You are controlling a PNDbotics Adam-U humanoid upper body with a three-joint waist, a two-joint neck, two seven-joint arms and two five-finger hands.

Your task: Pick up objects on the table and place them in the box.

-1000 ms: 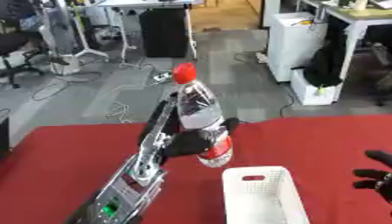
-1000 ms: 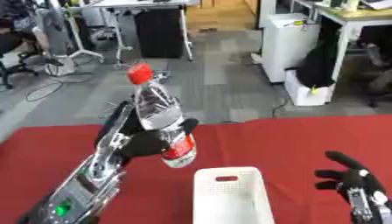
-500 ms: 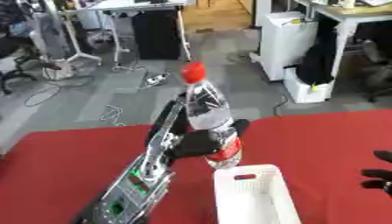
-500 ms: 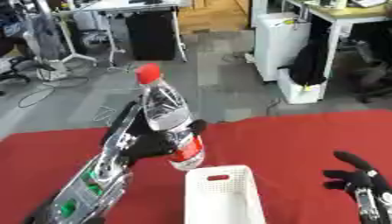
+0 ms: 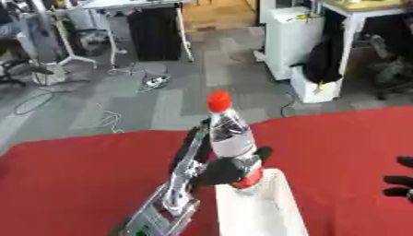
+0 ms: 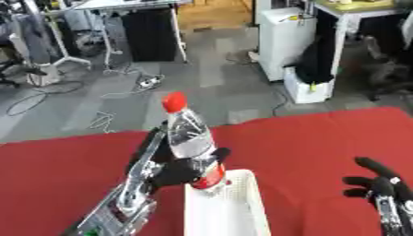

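Floor [image 5: 185, 83] beyond the red table [image 5: 73, 175] was grey, with loose cables [image 5: 48, 99] lying at left. A dark cabinet [image 5: 157, 34] stood at the far side under a light desk. At right, a white unit [image 5: 294, 39] stood beside a white-legged table [image 5: 355, 27], with a black bag [image 5: 322, 62] hanging over a small white bin [image 5: 315, 90]. Office chairs showed at both edges.

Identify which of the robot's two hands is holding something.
The left hand, curled round the bottle above the white box; the right hand is open.

box [image 6: 246, 198] mouth: blocked at far end by bottle [image 6: 192, 143] | red table [image 6: 315, 138] right: open
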